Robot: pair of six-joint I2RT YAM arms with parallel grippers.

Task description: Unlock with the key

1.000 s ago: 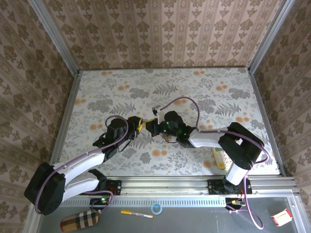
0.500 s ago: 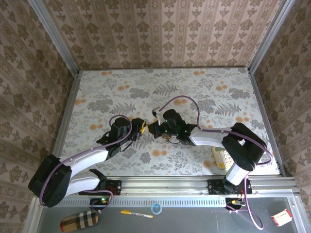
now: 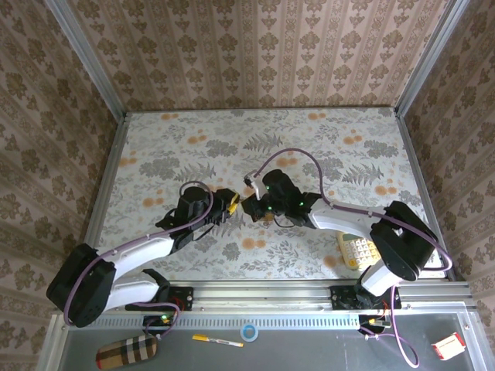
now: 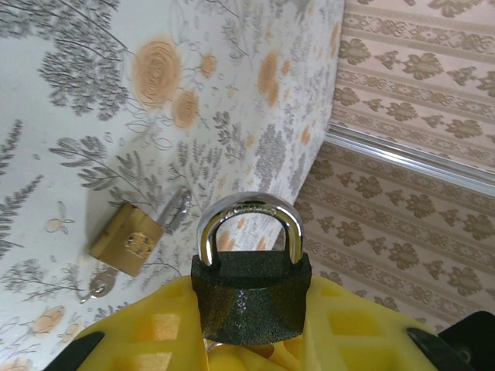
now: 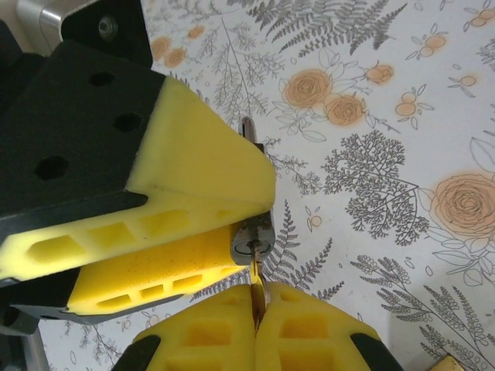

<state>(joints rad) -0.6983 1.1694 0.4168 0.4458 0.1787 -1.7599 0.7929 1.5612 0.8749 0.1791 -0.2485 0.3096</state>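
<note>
Left gripper [image 3: 225, 202] is clenched on the dark padlock [image 4: 250, 297], pads on the body's flat sides, shackle [image 4: 249, 220] closed and pointing away from the wrist; this hold keeps the lock clear of the bench [image 4: 69, 116] and turns its underside toward the other arm, so the keyway [image 5: 252, 246] is open to approach. Right gripper [image 5: 255, 311] is shut tight on the key [image 5: 254, 278]; the head is buried between the pads and just the thin blade projects, in line with the fingers, so a wrist roll would turn it. Blade tip sits at the keyway, touching or just entering; depth cannot be told. Judgement: insertion is in hand, turning not yet done; the shackle shows no release. A brass lock [image 4: 128, 239] lies apart on the bench, untouched. Risk: slight misalignment could bend the blade or let it slip in the pads.
</note>
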